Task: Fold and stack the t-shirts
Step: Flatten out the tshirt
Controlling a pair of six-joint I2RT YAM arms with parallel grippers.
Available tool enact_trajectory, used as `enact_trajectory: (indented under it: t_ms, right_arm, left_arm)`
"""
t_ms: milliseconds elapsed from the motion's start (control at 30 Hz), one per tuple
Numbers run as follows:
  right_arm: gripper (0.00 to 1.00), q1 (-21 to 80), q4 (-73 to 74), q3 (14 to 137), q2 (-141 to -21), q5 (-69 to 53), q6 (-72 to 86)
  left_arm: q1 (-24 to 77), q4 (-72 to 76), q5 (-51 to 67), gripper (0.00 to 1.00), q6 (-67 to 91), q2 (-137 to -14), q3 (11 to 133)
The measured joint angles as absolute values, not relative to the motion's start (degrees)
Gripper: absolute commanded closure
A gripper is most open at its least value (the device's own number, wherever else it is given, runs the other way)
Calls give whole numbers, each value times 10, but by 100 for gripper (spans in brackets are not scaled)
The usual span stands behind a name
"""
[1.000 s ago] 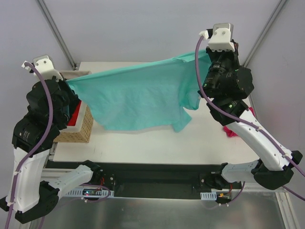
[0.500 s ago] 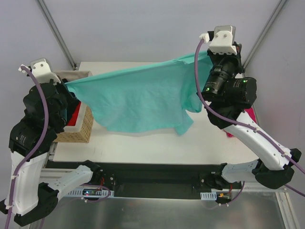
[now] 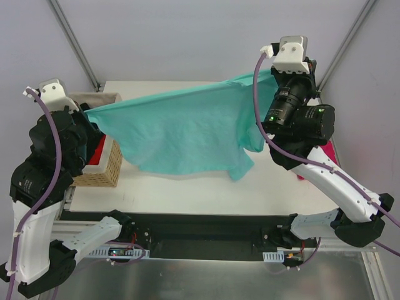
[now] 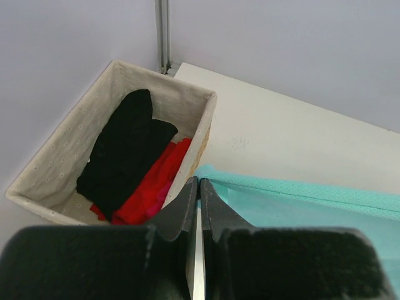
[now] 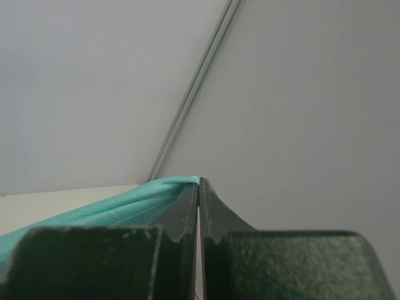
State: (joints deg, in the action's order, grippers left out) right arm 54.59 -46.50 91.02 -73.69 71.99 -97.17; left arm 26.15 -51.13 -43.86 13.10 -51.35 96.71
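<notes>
The teal t-shirt [image 3: 181, 134] hangs in the air above the counter [image 3: 187, 187], stretched between the two hands. The left hand [image 4: 199, 187] is pressed together on one end of the shirt's upper edge at about 9 o'clock in the top view, just over the rim of the basket [image 3: 100, 170]. The right hand [image 5: 199, 187] pinches the other end at about 1 o'clock and is held higher, so the taut edge slopes up from left to right. Below that line the cloth sags in one broad sheet. Its lowest part is a loose flap toward 5 o'clock, close beside the right arm [image 3: 331, 181]. From above the flap seems to hang clear of the counter, though that cannot be told for sure

The magenta-pink t-shirt [image 3: 304, 173] shows only as a small crumpled patch at the counter's 3 o'clock edge, mostly hidden behind the right arm and well apart from the teal one

The basket is wicker with a pale lining and sits at the counter's 9 o'clock edge. The left wrist view shows a black cloth [image 4: 125, 150] lying in it, on top of a red cloth [image 4: 156, 187]
</notes>
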Motion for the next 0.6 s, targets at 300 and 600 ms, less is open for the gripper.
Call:
enact_trajectory:
  t_ms: [300, 600]
  right_arm:
    - [99, 545, -476, 910, -748, 721, -972]
    - [99, 531, -483, 925, -812, 728, -982]
  left_arm:
    - [262, -518, -440, 100, 130, -518, 967]
    - [261, -531, -465, 100, 125, -533, 967]
